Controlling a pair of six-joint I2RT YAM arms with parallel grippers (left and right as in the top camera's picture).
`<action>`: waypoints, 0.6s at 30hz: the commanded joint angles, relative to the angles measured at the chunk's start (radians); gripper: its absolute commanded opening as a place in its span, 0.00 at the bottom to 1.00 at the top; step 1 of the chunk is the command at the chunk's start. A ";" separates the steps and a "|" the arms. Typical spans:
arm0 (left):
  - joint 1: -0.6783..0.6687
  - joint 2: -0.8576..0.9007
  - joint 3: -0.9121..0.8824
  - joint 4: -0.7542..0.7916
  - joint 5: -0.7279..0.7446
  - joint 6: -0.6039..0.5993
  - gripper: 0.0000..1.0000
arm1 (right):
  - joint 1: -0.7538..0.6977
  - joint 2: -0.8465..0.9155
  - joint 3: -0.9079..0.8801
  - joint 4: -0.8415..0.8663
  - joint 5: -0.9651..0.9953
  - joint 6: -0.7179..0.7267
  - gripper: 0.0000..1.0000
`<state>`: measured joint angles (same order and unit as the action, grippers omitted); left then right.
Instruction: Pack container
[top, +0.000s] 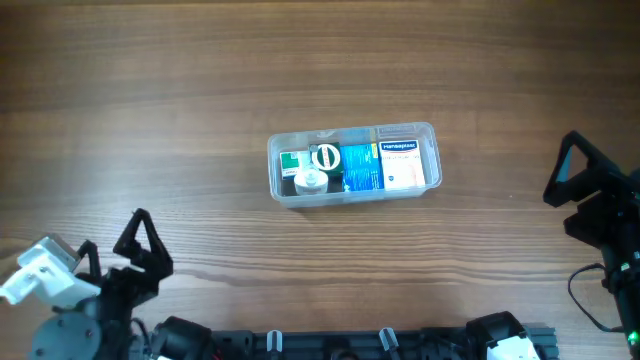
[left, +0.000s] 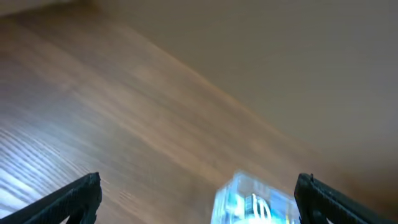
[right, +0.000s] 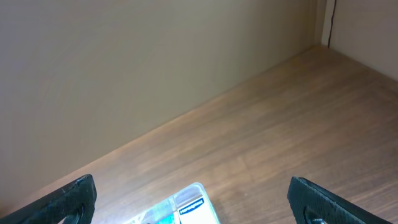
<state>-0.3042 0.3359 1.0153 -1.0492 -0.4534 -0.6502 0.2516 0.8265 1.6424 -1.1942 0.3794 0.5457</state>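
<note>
The clear plastic container (top: 352, 162) sits in the middle of the wooden table. Inside it lie a green-and-white box (top: 292, 163), a white bottle (top: 312, 178) with a round cap, a blue box (top: 361, 168) and a white box (top: 401, 166). My left gripper (top: 143, 243) is open and empty at the near left, well away from the container. My right gripper (top: 570, 185) is open and empty at the right edge. The container shows blurred at the bottom of the left wrist view (left: 252, 200) and partly in the right wrist view (right: 186, 208).
The wooden table (top: 150, 100) runs out on all sides of the container. A beige wall (right: 124, 62) stands behind the far table edge. The arm bases (top: 350, 345) line the near edge.
</note>
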 joint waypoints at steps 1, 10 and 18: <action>0.143 -0.133 -0.205 0.113 0.127 -0.009 1.00 | -0.002 0.001 -0.002 0.002 0.016 0.008 1.00; 0.262 -0.333 -0.597 0.362 0.268 -0.010 1.00 | -0.002 0.001 -0.002 0.002 0.016 0.008 1.00; 0.268 -0.333 -0.760 0.507 0.307 -0.010 1.00 | -0.002 0.001 -0.002 0.002 0.016 0.007 1.00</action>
<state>-0.0437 0.0147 0.3122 -0.5747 -0.1791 -0.6502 0.2516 0.8265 1.6424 -1.1934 0.3794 0.5461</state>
